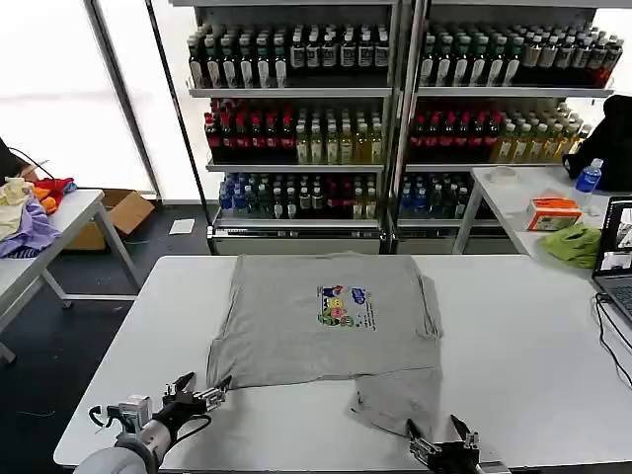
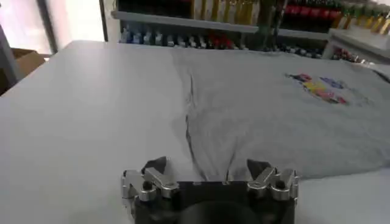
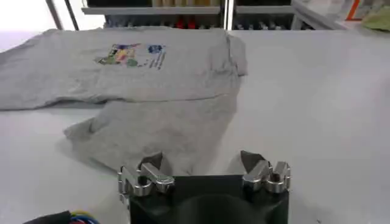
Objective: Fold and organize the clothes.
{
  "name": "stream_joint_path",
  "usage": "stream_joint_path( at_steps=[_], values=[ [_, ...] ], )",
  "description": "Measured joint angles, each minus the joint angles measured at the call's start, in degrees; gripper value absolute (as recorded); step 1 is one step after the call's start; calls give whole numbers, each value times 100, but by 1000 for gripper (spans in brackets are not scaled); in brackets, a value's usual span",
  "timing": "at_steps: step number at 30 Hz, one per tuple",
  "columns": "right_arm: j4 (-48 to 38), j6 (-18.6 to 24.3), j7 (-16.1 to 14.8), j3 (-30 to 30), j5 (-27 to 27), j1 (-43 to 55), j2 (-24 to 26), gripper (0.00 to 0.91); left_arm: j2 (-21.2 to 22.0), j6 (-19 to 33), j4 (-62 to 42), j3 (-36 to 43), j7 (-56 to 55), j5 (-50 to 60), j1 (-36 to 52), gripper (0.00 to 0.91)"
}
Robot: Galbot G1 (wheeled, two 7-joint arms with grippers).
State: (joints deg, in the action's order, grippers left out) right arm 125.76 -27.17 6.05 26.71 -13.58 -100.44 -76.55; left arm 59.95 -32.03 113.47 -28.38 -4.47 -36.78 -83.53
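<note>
the white table (image 1: 513, 365) takes most of the space before the robot, and on it lies the grey t-shirt (image 1: 326, 316) with its small colour print (image 1: 344, 305) facing up, spread flat in the middle, only one part at the near right corner hangs out crumpled toward the table edge. the left gripper (image 1: 202, 388) waits low over the near left side, just beside the shirt's left sleeve corner, its fingers wide apart and holding nothing. the right gripper (image 1: 440, 434) stands at the near edge, close to the crumpled part, also open and empty. i think the folding is only at its beginning; the next move asks each gripper to go down and pinch an edge of the cloth cleanly, one layer only.
</note>
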Motion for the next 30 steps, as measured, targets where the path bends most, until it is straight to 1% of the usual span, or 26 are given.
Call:
stream_joint_path(
  at_steps=[1, 10, 11, 15, 16, 24, 30],
  values=[
    [-12, 8, 1, -22, 1, 7, -1, 0, 8, 0, -11, 20, 0, 8, 5, 20],
    [-55, 86, -36, -111, -2, 7, -66, 0, 102, 23, -28, 178, 78, 186, -93, 20],
    [-53, 99, -45, -112, -7, 0, -66, 0, 119, 37, -34, 184, 91, 213, -114, 10],
    [-34, 173, -95, -126, -50, -39, -61, 0, 187, 90, -48, 198, 133, 282, -181, 20],
    [-24, 187, -108, -120, -61, -51, -58, 0, 200, 105, -52, 200, 134, 293, -182, 10],
    [82, 462, -252, -31, -188, -172, 17, 0, 313, 252, -62, 157, 78, 291, -230, 10],
    [221, 673, -360, 54, -308, -320, 81, 0, 427, 317, 130, 52, -7, 313, -403, 10]
  ],
)
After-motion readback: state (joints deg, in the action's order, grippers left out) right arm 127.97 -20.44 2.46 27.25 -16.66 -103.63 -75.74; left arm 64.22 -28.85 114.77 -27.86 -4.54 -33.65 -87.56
